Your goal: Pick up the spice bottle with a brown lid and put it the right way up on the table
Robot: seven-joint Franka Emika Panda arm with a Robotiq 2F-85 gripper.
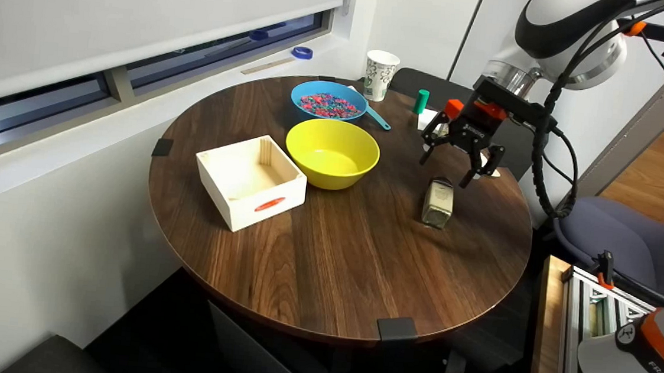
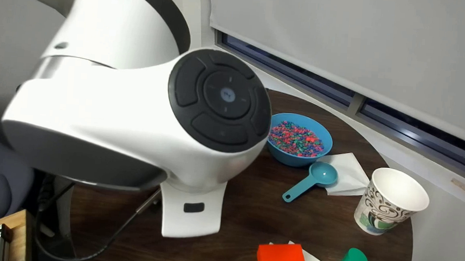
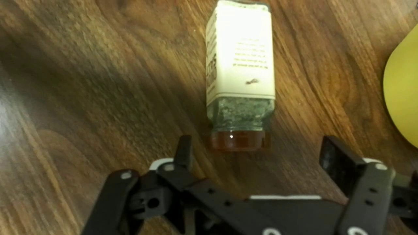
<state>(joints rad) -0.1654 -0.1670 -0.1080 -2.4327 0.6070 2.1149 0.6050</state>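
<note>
Below the empty, gaping gripper [image 3: 256, 145], the spice bottle [image 3: 243, 65] lies flat, brown lid [image 3: 237, 141] nearest.

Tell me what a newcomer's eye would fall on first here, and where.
Probably the bright yellow bowl beside the wooden box on the round table, with the blue bowl of multicoloured bits beyond it in an exterior view. The white robot arm also fills much of the left of an exterior view. In the wrist view, the spice bottle lies on its side, its brown lid toward the open gripper.
</note>
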